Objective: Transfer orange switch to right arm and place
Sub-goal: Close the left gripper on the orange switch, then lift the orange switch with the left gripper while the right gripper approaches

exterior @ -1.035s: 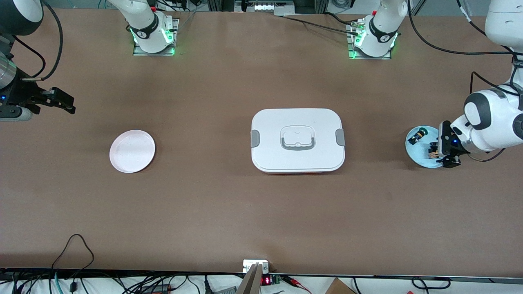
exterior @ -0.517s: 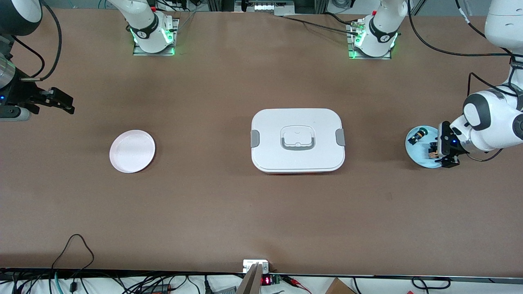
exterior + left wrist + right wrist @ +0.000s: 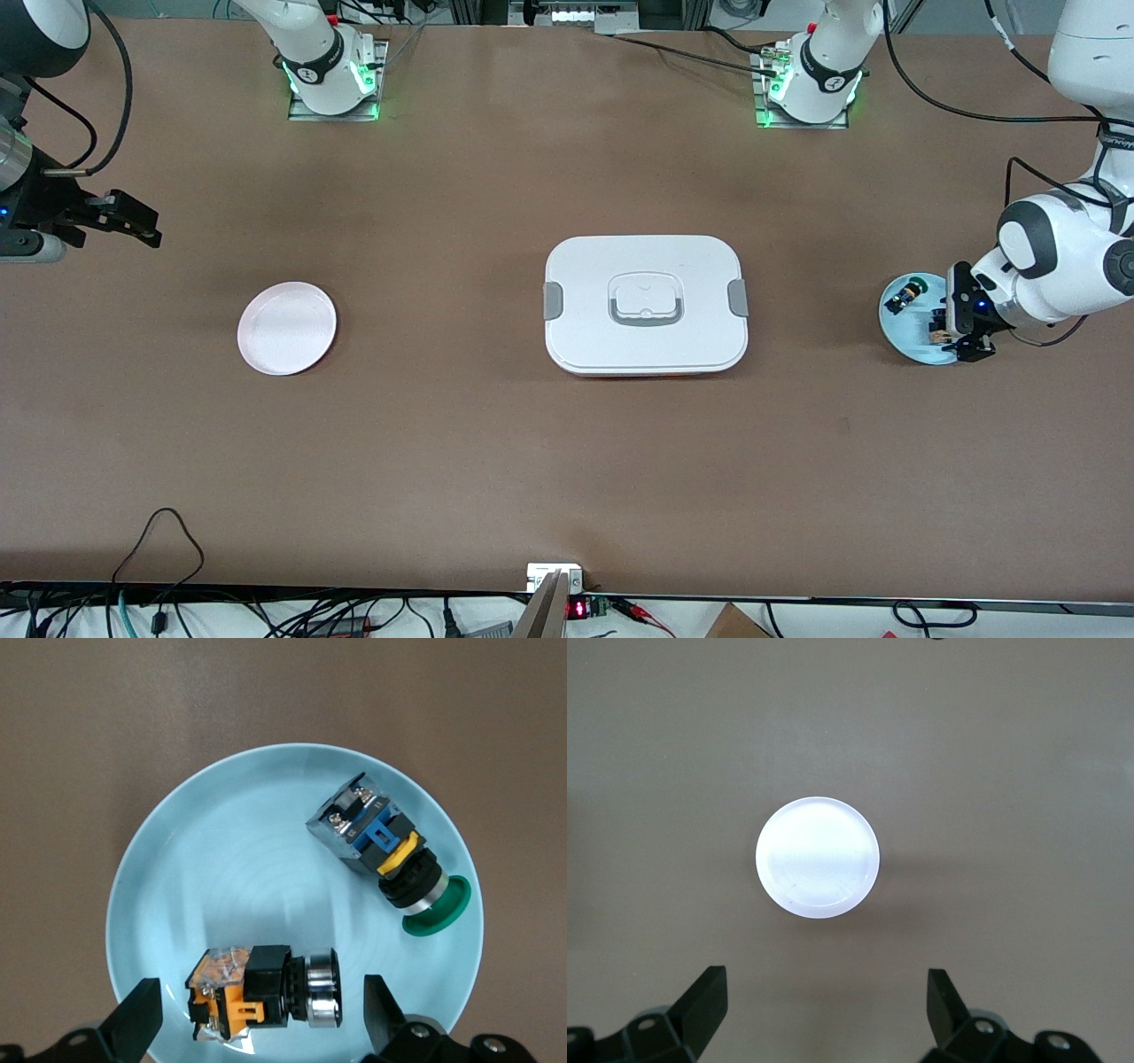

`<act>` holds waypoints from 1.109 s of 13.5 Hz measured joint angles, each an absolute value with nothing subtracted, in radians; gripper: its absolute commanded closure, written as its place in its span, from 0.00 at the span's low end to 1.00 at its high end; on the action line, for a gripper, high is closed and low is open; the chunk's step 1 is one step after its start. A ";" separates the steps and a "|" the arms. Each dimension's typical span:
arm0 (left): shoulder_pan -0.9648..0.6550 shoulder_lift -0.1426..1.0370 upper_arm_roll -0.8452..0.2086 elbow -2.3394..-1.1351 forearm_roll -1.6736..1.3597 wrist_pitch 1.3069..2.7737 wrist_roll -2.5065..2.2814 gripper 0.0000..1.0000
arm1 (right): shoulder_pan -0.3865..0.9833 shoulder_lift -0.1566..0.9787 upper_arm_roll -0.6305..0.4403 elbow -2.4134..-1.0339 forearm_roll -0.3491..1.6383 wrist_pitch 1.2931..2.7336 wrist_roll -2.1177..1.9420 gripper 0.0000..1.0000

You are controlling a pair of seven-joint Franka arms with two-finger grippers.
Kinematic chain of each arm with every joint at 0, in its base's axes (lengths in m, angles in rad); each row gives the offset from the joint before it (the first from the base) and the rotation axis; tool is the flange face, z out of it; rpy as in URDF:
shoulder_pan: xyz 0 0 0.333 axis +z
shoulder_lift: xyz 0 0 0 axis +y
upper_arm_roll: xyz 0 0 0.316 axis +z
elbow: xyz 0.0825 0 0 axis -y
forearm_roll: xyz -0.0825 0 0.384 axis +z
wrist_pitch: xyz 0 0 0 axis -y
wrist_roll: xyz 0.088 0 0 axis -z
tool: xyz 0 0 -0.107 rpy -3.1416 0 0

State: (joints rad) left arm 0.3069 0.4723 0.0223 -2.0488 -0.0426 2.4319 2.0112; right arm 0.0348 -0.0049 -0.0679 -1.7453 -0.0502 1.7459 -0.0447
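Note:
The orange switch [image 3: 252, 992], a small black block with an orange body and a silver ring, lies on its side on the light blue plate [image 3: 186, 859]. My left gripper [image 3: 263, 1008] is open, with one finger on each side of the switch and neither touching it. In the front view the left gripper [image 3: 964, 326] hangs low over the edge of the blue plate [image 3: 904, 326] at the left arm's end of the table, with the orange switch [image 3: 936, 335] just beside it. My right gripper [image 3: 128, 223] is open and empty and waits in the air at the right arm's end.
A second switch with a green cap [image 3: 390, 859] lies on the same blue plate, apart from the orange one. A white plate [image 3: 287, 328] lies near the right arm's end and shows in the right wrist view [image 3: 818, 857]. A large white lidded box [image 3: 645, 304] sits mid-table.
My left gripper has shifted slightly over the blue plate, toward the orange switch. The right arm has barely moved.

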 measured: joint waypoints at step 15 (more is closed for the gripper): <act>0.308 0.498 0.021 -2.044 -0.070 2.469 2.006 1.00 | 0.046 0.004 -0.067 -1.745 -0.050 1.728 -0.040 0.00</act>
State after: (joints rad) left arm 0.3078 0.4978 0.0206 -2.0442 -0.0705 2.4690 2.0063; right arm 0.0460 0.0037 -0.0673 -1.7453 -0.0500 1.7281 -0.0400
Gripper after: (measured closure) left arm 0.273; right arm 0.000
